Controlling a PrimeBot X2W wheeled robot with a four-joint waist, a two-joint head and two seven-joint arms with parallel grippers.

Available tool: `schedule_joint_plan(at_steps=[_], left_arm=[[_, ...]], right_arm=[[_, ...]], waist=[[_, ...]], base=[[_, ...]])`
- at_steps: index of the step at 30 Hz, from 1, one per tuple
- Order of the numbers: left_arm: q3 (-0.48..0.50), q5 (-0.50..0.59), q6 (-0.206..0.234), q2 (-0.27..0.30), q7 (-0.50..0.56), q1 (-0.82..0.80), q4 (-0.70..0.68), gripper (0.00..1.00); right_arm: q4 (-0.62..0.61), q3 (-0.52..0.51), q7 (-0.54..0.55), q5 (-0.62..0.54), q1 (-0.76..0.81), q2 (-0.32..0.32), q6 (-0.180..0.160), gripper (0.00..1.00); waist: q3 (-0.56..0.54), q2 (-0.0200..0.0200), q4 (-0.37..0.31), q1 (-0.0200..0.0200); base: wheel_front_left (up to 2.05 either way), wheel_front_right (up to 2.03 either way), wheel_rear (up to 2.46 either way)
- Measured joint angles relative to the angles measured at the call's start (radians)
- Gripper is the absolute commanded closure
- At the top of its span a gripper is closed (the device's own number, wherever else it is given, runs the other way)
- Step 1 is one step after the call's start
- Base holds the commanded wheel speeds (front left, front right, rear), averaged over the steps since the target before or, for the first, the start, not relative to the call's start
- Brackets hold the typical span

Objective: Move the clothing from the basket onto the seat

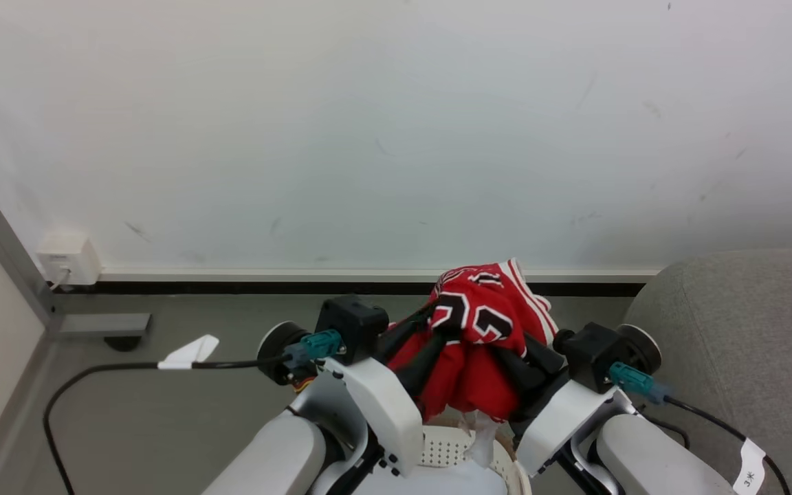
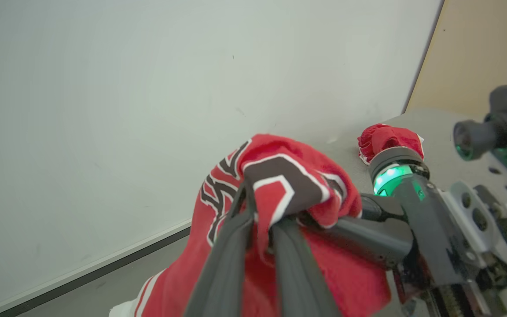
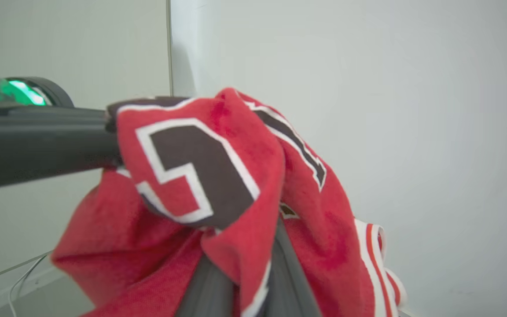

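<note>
At the bottom edge of the head view the basket (image 1: 445, 448) is cut off: only a stretch of perforated white wall and tan rim is seen between the two pale forearms (image 1: 279, 454), and its inside is hidden. Directly above it the clothing (image 1: 482, 323), a red garment with dark, white-edged numerals and white trim, is held clear of the rim, bunched so that its shape cannot be made out. A pale scrap (image 1: 484, 434) hangs beneath the bundle; what it is cannot be told. The left gripper (image 1: 441, 324) is closed on the clothing from the left. In the left wrist view its fingers (image 2: 225, 259) are set narrowly, with red cloth pinched between them and the tips buried in fabric. The right gripper (image 1: 513, 357) is closed on it from the right. In the right wrist view its fingers (image 3: 209, 286) are blurred and largely draped, with cloth caught between them. Behind the right wrist, in the left wrist view, a further red fold (image 2: 387, 138) is seen; whether it belongs to the same garment cannot be told. The grey seat (image 1: 740, 330) lies to the right, apart from the clothing and cut off by the frame. A black cable (image 1: 93, 375) runs from the left wrist's camera, and farther off a socket (image 1: 66, 258) is fixed low on the white wall (image 1: 396, 137).
</note>
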Motion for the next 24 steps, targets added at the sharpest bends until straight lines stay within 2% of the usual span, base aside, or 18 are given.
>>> schedule_joint_plan(at_steps=[15, 24], left_arm=[[-0.023, -0.007, 0.012, 0.003, -0.036, 0.050, 0.047, 0.00], [-0.029, -0.007, 0.012, 0.000, -0.061, 0.053, 0.056, 0.00]], right_arm=[[-0.046, -0.177, -0.001, -0.044, 0.050, -0.056, 0.000, 1.00], [-0.063, -0.219, -0.001, -0.059, 0.068, -0.081, 0.000, 1.00]], waist=[[0.022, 0.0000, -0.044, 0.0000], [0.035, 0.0000, -0.125, 0.0000]], base=[[0.00, 0.00, 0.00], [0.00, 0.00, 0.00]])
